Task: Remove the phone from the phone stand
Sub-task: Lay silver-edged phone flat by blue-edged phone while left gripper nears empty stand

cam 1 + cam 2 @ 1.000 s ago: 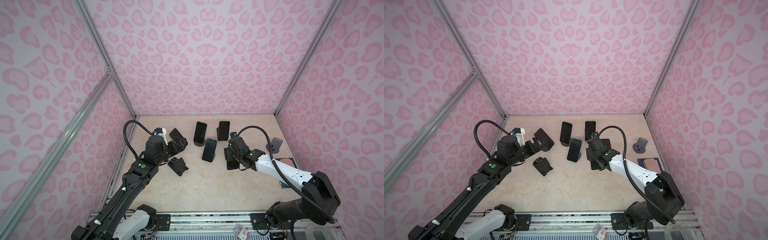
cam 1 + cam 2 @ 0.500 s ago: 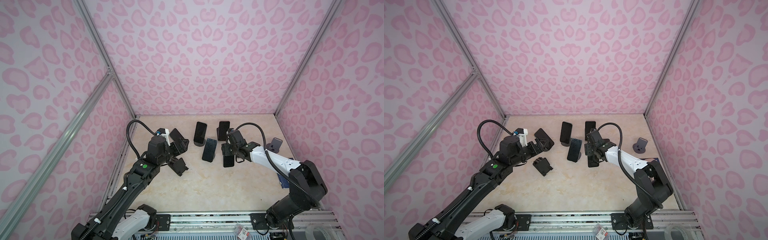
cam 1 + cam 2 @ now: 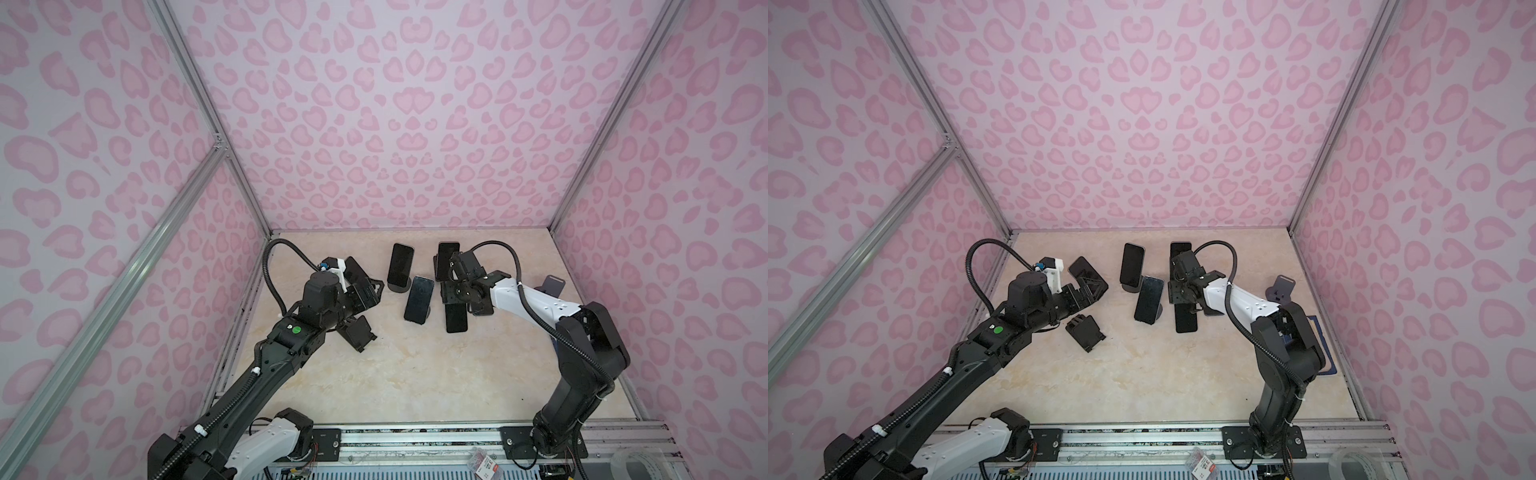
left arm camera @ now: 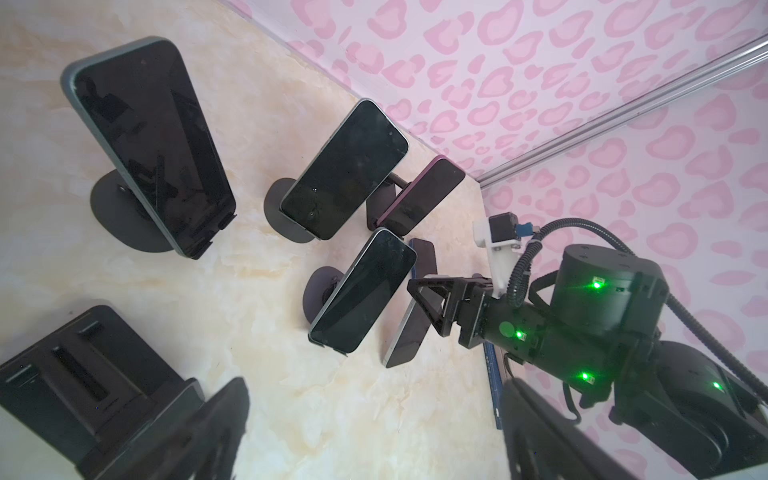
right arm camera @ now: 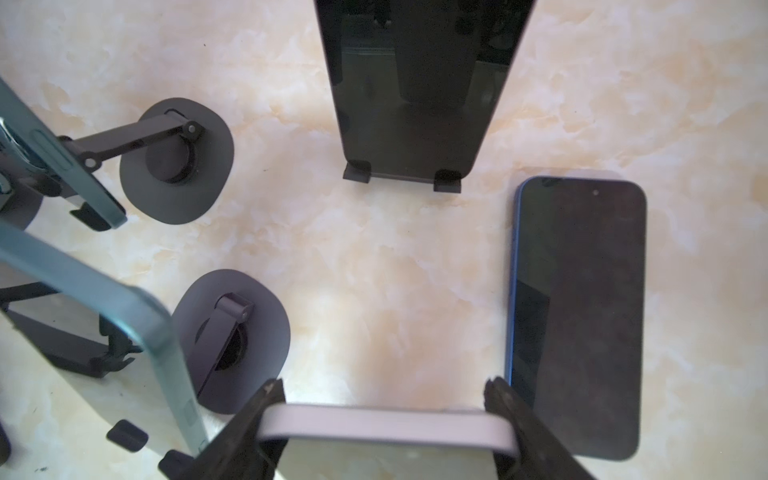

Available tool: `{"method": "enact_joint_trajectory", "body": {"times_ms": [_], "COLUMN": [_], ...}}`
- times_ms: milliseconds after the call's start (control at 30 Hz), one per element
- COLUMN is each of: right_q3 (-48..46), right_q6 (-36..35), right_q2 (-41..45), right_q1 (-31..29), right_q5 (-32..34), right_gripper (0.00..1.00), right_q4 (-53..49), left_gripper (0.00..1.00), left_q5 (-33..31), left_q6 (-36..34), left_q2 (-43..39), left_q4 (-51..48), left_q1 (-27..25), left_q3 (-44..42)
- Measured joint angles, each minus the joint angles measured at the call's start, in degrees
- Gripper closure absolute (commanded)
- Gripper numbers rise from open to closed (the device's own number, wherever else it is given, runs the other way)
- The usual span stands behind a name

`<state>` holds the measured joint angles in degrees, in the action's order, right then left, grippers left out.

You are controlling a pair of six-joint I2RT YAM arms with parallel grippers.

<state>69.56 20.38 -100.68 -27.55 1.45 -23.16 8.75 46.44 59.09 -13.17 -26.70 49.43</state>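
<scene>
Right tool (image 5: 384,392) is clenched on the phone (image 5: 386,426), fingers (image 5: 505,399) pinching its two long edges near the top end. In a top view the phone (image 3: 456,319) hangs below the tool, off every stand; I cannot tell whether its lower end touches the tabletop (image 3: 415,374). Just ahead of this tool a dark phone (image 5: 419,83) leans in its cradle, lower edge caught on two small hooks. Beside the tool a blue phone (image 5: 577,316) lies flat on the tabletop. On the side towards my other arm, two teal-edged phones (image 3: 400,264) (image 3: 419,304) each sit in a round-based stand, close together, so that side is tight. Left tool (image 3: 1090,293) is released, jaws wide and empty. Just beyond it a leaning phone (image 3: 1084,268) fills its stand, and an empty black stand (image 3: 1086,332) sits just behind it. An empty grey stand (image 3: 1282,289) waits near the right wall, well outboard of the right tool. Open tabletop lies behind both tools, towards the front rail (image 3: 415,436).
</scene>
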Motion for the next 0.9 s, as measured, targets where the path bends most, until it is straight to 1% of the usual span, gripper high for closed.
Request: {"method": "enact_joint_trajectory", "body": {"times_ms": [367, 800, 900], "right_q3": [1.7, 6.5, 7.3], "right_q6": [0.3, 0.1, 0.1], "right_q2": [-4.2, -12.5, -13.8], "right_q1": [1.9, 4.4, 4.6], "right_q5": [-1.6, -3.2, -3.3], "right_gripper": [0.36, 0.36, 0.34], "right_q4": [-0.4, -0.8, -0.8], "left_gripper": [0.03, 0.03, 0.03], "left_q5": [0.0, 0.0, 0.0], "left_q6": [0.2, 0.2, 0.2], "left_q2": [0.1, 0.4, 0.7], "left_q4": [1.0, 1.0, 1.0], "left_q1": [-0.7, -0.7, -0.7], "left_q3": [0.0, 0.0, 0.0]}}
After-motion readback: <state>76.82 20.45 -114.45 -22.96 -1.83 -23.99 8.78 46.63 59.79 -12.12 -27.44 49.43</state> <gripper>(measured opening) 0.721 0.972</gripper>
